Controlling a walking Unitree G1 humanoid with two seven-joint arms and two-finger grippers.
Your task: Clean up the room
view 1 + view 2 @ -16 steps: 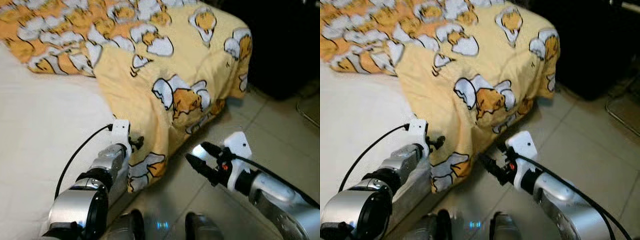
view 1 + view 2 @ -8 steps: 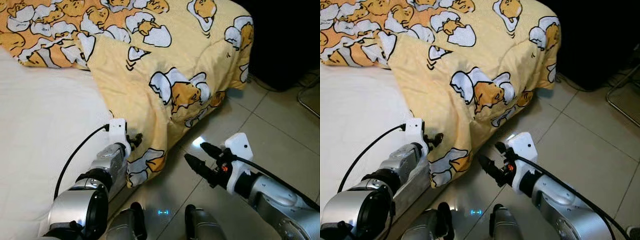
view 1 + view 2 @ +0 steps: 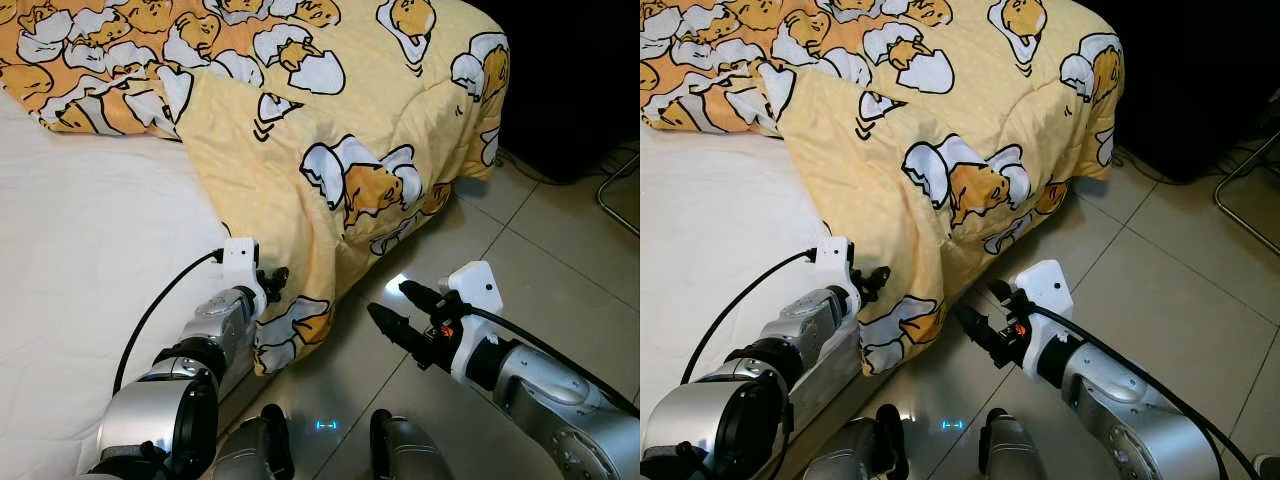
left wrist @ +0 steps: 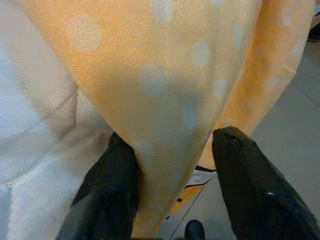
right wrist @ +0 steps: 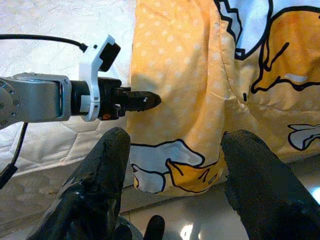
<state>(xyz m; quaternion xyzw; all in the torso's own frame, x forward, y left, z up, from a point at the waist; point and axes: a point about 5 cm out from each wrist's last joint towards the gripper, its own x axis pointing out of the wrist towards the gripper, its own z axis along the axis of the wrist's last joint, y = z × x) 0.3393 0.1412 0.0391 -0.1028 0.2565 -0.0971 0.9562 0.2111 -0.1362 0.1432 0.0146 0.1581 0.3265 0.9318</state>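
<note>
Yellow cotton duvet [image 3: 330, 150] printed with egg-character cartoons lies rumpled on the white quilted mattress [image 3: 80, 260], one corner hanging over the bed edge toward the beige tiled floor [image 3: 560, 260]. Left gripper [image 4: 172, 165] has its fingers spread around the hanging fold. Right gripper [image 3: 392, 310] hovers open above the floor, just beside the corner.

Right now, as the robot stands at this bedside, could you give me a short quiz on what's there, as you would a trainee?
1. True or false: the yellow blanket hangs over the bed's edge toward the tiled floor.
2. The right arm's jaws are: A) open over the floor, B) shut on the blanket, C) holding a cup.
3. Fill in: the ___ arm reaches the blanket's hanging edge.
Key: 1 true; 2 A; 3 left.
</note>
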